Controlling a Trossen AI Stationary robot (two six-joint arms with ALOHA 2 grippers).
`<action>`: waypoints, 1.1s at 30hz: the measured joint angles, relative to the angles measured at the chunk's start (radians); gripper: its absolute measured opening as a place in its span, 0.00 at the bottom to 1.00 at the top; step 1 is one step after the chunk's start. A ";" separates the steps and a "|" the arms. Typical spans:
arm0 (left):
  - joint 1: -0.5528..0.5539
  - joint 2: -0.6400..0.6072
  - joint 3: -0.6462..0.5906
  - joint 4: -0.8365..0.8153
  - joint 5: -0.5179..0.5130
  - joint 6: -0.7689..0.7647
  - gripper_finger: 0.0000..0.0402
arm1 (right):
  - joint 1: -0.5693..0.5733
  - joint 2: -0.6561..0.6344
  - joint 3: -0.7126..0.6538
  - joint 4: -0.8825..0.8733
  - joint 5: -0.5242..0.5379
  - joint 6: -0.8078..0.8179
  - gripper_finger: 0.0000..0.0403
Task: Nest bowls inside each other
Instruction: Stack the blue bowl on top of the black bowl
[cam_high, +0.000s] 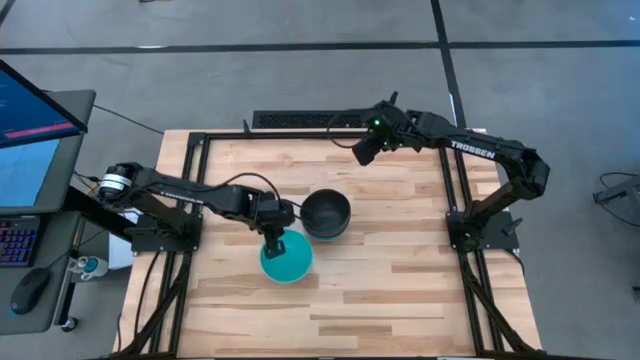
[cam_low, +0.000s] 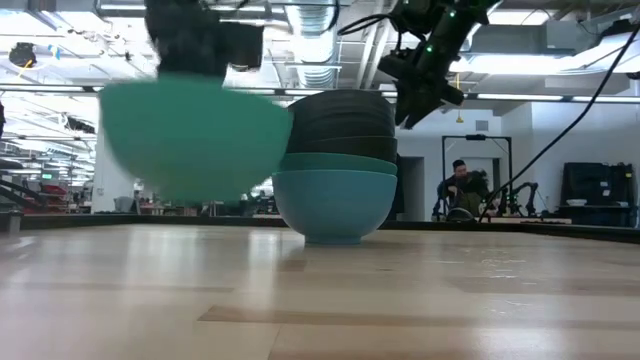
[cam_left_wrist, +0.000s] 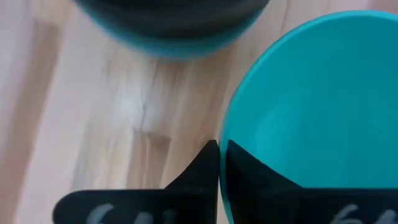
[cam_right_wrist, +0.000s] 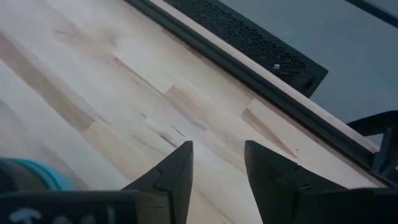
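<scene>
Wooden bench (cam_high: 380, 290) carries a stack of bowls (cam_high: 326, 214). Just beside it, the left gripper (cam_high: 274, 243) pinches a cyan bowl (cam_high: 287, 260) by its rim, lifted. Right gripper (cam_high: 364, 150) hovers beyond the stack, parted, empty.

The room is bright, with even light from ceiling lamps (cam_low: 330, 45) that show as white glare in the low view. On the wooden table (cam_high: 400, 290) the shadows are soft and short. In the low view the raised teal bowl (cam_low: 195, 135) is blurred, and the near table surface is out of focus. In the left wrist view the stack of bowls (cam_left_wrist: 174, 25) is soft and unsharp, and a pale reflection lies on the wood beside it.
</scene>
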 joint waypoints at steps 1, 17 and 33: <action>0.003 0.000 0.032 -0.019 -0.003 0.009 0.01 | -0.005 0.002 0.000 -0.003 0.000 0.000 0.41; 0.150 -0.003 0.398 -0.233 -0.019 0.061 0.00 | 0.026 0.201 -0.002 -0.068 0.010 -0.028 0.41; 0.270 0.215 0.543 -0.175 0.033 0.223 0.00 | -0.022 0.045 0.000 -0.074 0.081 -0.045 0.40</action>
